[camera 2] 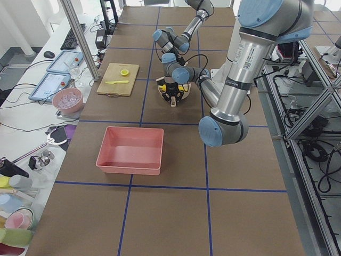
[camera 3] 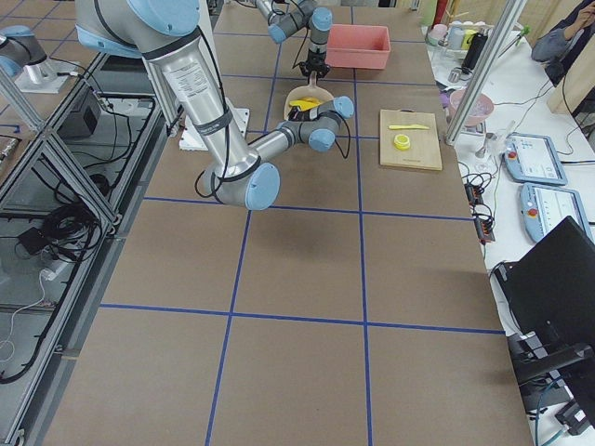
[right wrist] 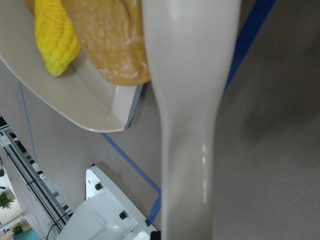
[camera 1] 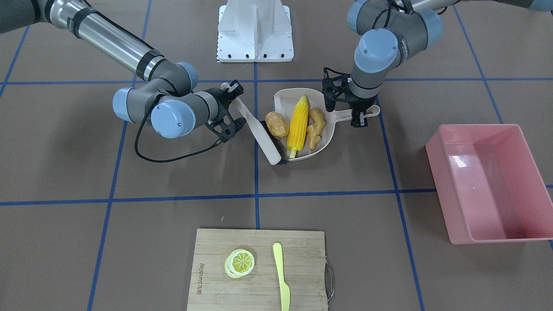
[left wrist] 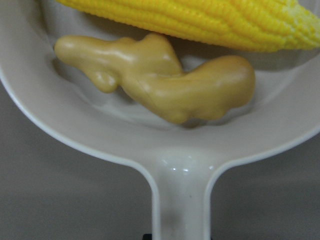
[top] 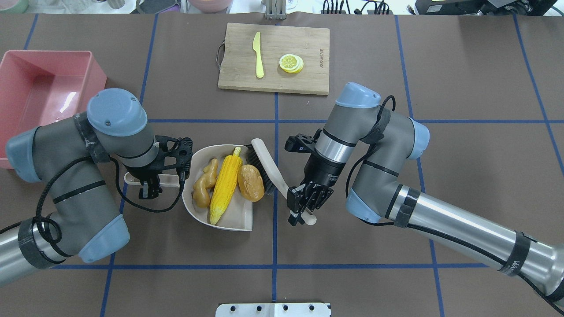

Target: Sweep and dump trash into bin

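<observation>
Now, dustpan (top: 240, 214): holds corn cob (top: 225, 185), potato (top: 250, 182), ginger (top: 205, 185).
Left gripper (top: 150, 190): pinching dustpan handle (top: 130, 178).
Right gripper (top: 299, 216): pinching brush handle (top: 275, 171).

A brown table (top: 440, 66) gridded with blue tape (top: 198, 267) fills the room, flanked by a white side table (camera 2: 21, 120) bearing tablets (camera 2: 49, 88) and an aluminium post (camera 2: 80, 37), under even light.

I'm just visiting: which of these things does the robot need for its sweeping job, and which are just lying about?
In use: corn cob, potato, ginger root, dustpan in left claw, brush in right claw, pink bin.
Lying about: cutting board, lemon slice, yellow knife.
</observation>
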`<state>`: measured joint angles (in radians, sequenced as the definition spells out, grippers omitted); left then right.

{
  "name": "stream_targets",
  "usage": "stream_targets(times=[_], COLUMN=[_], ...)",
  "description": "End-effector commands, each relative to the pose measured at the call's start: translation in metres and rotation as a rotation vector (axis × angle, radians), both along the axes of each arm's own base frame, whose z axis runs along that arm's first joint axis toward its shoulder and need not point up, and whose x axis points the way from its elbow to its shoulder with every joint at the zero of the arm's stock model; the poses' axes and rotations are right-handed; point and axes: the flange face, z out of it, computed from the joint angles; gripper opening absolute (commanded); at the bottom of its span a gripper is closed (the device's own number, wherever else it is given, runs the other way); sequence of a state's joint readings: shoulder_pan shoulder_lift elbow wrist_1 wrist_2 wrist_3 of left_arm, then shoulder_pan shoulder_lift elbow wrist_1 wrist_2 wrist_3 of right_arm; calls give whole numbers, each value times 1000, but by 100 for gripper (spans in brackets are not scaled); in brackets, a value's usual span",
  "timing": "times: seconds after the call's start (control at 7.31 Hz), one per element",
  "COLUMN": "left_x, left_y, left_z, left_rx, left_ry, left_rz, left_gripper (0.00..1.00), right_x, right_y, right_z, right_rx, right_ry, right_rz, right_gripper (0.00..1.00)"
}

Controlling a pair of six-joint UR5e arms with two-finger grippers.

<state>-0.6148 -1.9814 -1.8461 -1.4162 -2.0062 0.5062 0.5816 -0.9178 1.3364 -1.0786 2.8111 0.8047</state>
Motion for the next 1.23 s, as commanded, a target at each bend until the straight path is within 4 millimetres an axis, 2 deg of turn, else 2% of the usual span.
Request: stream_targets(times=[0.0, 0.14, 0.41, 0.68, 0.96, 1.1], left_x=[-2, -2, -6, -14, -20, -21], left_y=[-4, -5, -8, -17, -23, -25], left_z=[-4, -5, -9, -12, -16, -17], left_rx=[18, 21, 23, 34, 26, 33], left_ry=[25, 30, 55, 81, 115, 126], left_rz=[-7, -8, -10, -27, -28, -33], left_gripper=[0, 0, 0, 0, 0, 0], right_x=[-15, -13, -20, -22, -24, -19], right_y=[25, 30, 54, 69, 73, 75], right_z=[-14, -25, -28, -54, -78, -84], right_rx=[-43, -67, -82, -99, -152, -170], right_ry=[74, 89, 113, 132, 159, 164], right_rz=[44, 56, 67, 127, 165, 173], right_gripper=[0, 0, 0, 0, 0, 0])
